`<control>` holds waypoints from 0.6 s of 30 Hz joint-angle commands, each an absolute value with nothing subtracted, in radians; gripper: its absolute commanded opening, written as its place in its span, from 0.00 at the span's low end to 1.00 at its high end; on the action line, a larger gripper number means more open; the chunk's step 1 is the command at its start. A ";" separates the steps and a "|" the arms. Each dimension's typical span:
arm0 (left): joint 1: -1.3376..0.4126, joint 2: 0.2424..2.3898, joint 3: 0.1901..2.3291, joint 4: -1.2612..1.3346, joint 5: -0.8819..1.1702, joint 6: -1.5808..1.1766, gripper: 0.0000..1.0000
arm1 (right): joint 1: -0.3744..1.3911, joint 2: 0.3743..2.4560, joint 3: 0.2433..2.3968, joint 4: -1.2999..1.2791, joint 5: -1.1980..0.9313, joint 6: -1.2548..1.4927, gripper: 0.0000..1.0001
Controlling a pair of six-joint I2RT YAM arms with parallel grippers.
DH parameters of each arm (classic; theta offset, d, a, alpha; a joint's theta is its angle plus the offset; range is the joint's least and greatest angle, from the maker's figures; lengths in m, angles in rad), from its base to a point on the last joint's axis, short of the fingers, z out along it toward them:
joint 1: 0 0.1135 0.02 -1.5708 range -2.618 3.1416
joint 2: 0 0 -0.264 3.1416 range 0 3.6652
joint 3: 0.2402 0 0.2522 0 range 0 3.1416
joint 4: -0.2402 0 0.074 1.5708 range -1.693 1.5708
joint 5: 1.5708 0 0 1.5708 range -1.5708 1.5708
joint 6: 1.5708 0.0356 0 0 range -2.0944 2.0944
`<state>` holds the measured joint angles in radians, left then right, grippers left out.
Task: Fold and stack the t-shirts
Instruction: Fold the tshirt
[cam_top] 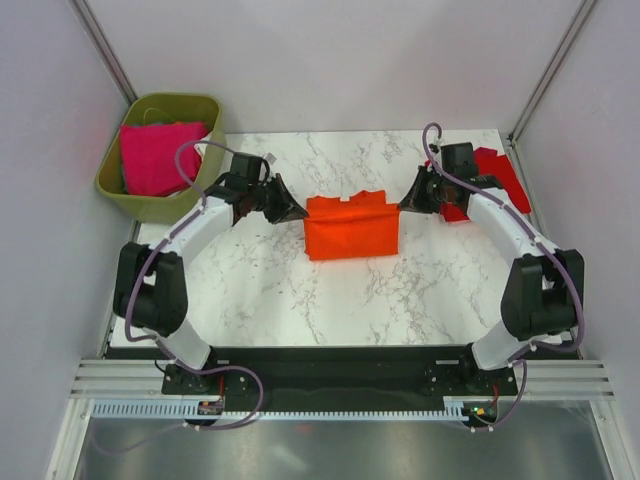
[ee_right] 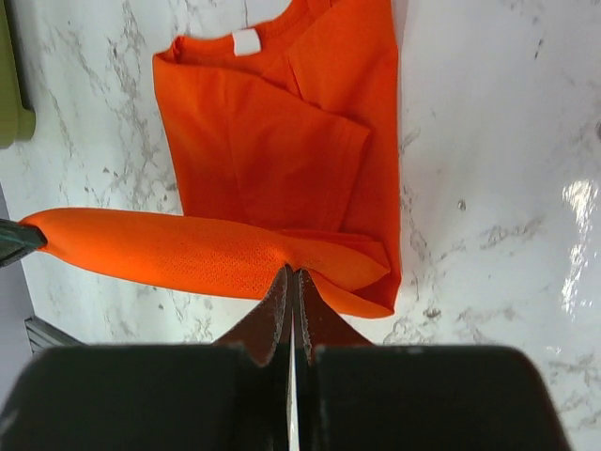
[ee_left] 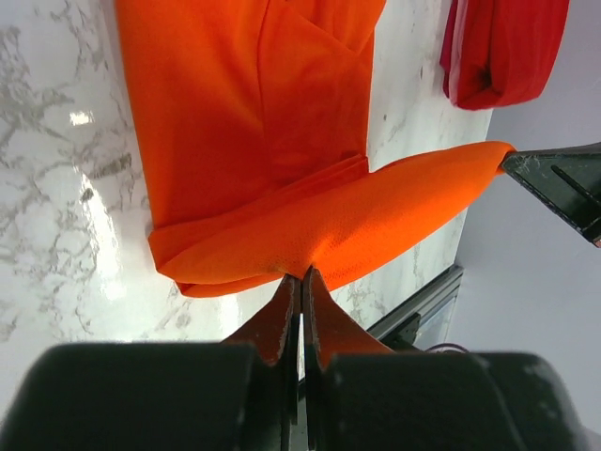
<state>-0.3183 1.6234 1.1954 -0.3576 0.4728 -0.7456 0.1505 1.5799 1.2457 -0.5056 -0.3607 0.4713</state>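
Orange t-shirt (cam_top: 350, 232), centre of the surface (cam_top: 260, 290): fold in hand, 6 o'clock edge lifted.
Left fingers (ee_left: 285, 310) and right fingers (ee_right: 278, 305) are each pinched shut on that edge, with the cloth taut between them. Next, likely: carry the edge evenly toward 12 o'clock, then release. The red t-shirt (cam_top: 500, 175) lies at 2 o'clock; the magenta t-shirt (cam_top: 155, 155) is in the bin (cam_top: 140, 205) at 10.

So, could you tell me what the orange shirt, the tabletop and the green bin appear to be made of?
Orange shirt: soft knit cloth, matte; fine mesh weave shows and it drapes.
Tabletop: glossy marble-look surface, grey veins and glare; possibly laminate.
Green bin: likely matte moulded plastic, smooth rim.
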 commanded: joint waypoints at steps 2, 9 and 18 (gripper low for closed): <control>-0.273 1.741 1.350 -0.351 0.528 -0.712 0.02 | 0.123 1.699 1.385 -0.462 -0.339 0.485 0.00; -0.233 1.949 1.552 -0.353 0.569 -0.741 0.02 | 0.098 1.936 1.610 -0.445 -0.403 0.520 0.00; -0.221 2.210 1.795 -0.354 0.589 -0.744 0.46 | 0.089 2.143 1.750 -0.384 -0.382 0.554 0.77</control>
